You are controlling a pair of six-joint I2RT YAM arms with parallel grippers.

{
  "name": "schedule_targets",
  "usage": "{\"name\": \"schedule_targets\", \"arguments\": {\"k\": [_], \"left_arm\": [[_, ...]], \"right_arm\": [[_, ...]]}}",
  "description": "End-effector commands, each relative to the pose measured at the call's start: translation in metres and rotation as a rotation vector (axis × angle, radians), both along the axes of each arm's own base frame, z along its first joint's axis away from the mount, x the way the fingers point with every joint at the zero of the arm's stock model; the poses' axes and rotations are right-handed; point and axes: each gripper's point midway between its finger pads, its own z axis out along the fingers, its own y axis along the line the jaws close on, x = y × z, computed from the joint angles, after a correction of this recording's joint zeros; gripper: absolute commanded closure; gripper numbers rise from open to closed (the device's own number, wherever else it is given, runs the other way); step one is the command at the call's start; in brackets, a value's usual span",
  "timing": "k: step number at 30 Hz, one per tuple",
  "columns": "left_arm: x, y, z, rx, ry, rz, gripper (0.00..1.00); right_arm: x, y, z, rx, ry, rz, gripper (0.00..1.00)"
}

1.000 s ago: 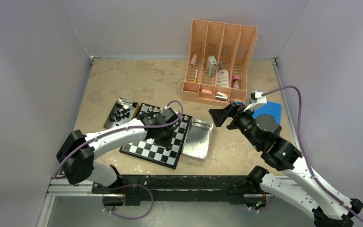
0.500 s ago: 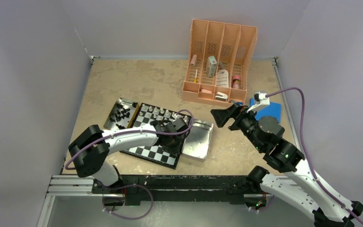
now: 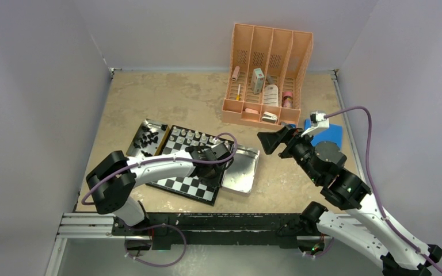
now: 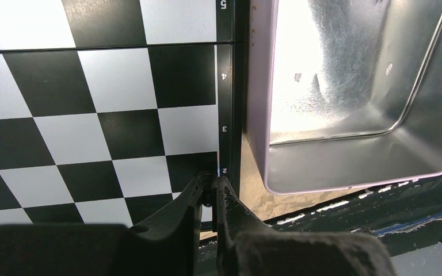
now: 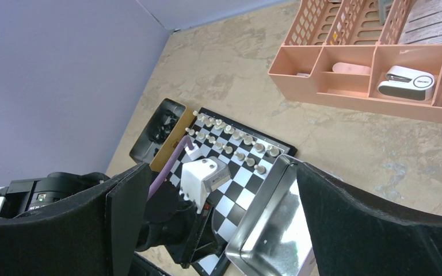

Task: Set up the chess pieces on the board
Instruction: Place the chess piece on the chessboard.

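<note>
My left gripper sits at the bottom of its wrist view with its fingers nearly closed. I see a black piece between them. It hangs over the near right corner of the board, just beside the silver tray, which shows bare metal.

A second ago this arm already lay over the right side of the board; it has since shifted and come down slightly toward that corner. That uncovers the white pieces in two rows along the board's far edge. The near squares are bare.

The other black pieces lie in the other tray, left of the board, so I judge black comes next.

My right gripper hovers spread wide, right of centre, before the pink organiser.
</note>
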Motion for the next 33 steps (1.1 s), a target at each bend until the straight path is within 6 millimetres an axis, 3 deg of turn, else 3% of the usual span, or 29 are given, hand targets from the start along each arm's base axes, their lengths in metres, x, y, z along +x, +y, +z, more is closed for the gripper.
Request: {"name": "schedule_targets", "arguments": {"k": [1,27,33], "left_arm": [[0.0054,0.0032,-0.0070,0.048,-0.024,0.026,0.90],[0.0096,0.0051,-0.0051,0.106,-0.052,0.035,0.89],[0.0093,0.0021,0.0016,0.101,-0.053,0.031,0.79]], "right_arm": [[0.0001,-0.0042,0.0246,0.050,-0.050,-0.019,0.01],[0.0001,-0.0006,0.0216,0.056,-0.044,-0.005,0.01],[-0.0001,-0.0008,0.0207,0.053,-0.043,-0.005,0.01]]}}
